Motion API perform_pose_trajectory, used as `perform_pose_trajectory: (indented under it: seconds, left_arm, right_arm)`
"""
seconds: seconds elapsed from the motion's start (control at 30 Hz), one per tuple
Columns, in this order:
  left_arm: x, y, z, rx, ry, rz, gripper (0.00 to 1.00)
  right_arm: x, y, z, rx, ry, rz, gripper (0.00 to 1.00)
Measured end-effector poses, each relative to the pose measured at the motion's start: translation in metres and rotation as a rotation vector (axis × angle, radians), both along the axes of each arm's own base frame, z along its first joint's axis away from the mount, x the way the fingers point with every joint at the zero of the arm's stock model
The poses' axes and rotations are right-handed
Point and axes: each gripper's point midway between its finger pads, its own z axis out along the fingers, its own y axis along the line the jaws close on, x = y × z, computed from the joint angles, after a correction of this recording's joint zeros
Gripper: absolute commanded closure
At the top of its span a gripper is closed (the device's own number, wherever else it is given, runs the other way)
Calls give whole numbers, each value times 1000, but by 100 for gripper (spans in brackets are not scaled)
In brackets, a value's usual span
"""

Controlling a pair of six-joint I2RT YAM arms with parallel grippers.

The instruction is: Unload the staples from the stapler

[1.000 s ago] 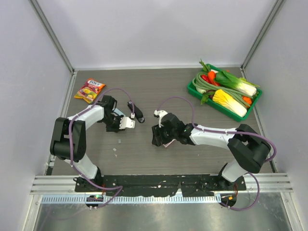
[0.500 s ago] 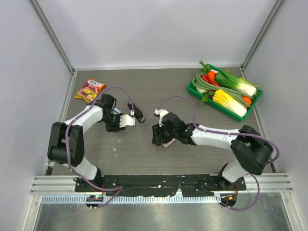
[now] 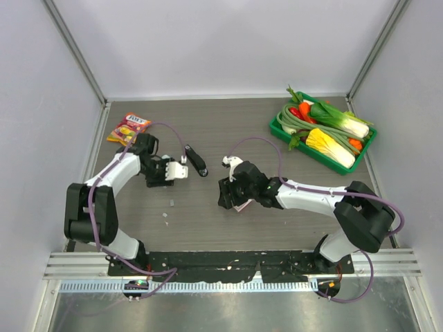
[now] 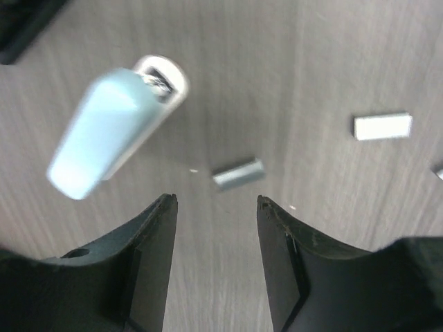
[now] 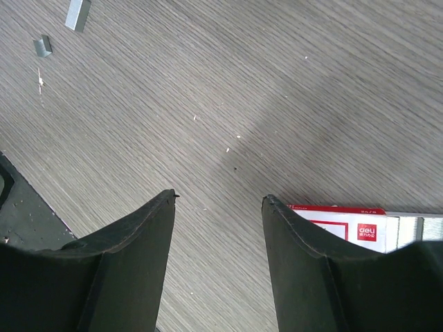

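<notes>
Left fingers (image 4: pixel 149 256) stood apart and empty, tips pointed down at the bench (image 3: pixel 228 124). In the left wrist view the stapler (image 4: pixel 114 135) showed just past the tip of one finger, outside the gap, slanted and blurred. Whether it touched the bench could not be told. A short staple strip (image 4: pixel 238 173) lay on the bench just beyond the gap, and a second strip (image 4: pixel 382 126) lay well off to one side of it.

Right fingers (image 5: pixel 131 256) were apart too and held nothing, low over the bench. A red-and-white box (image 5: pixel 346 225) lay flat just beside one of them, partly hidden behind it.

From above, the left fingers sat over the left half of the bench and the right fingers near its middle, well apart from each other. A black piece (image 3: pixel 196 160) lay between the two pairs, a little farther back. A snack bag (image 3: pixel 129 129) lay at the far left, and a green tray (image 3: pixel 275 126) of vegetables stood at the far right.
</notes>
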Motion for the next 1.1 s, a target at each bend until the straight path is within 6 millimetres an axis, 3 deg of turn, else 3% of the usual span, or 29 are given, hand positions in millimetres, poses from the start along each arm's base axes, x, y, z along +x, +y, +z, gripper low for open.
perform_pose_trajectory:
  seconds: [0.13, 0.53, 0.8, 1.1]
  left_arm:
    - [-26, 11, -13, 45, 15, -113, 46]
    - [-11, 9, -14, 137, -133, -436, 46]
    - [-33, 13, -38, 183, -108, -543, 48]
    - [-33, 12, -40, 214, -115, -574, 49]
  right_arm:
    - [-1, -2, -2, -5, 3, 1, 41]
    - [-2, -3, 7, 27, -19, -3, 41]
    - [-1, -1, 19, 55, -40, -5, 41]
    - [-2, -3, 17, 54, -39, -5, 41]
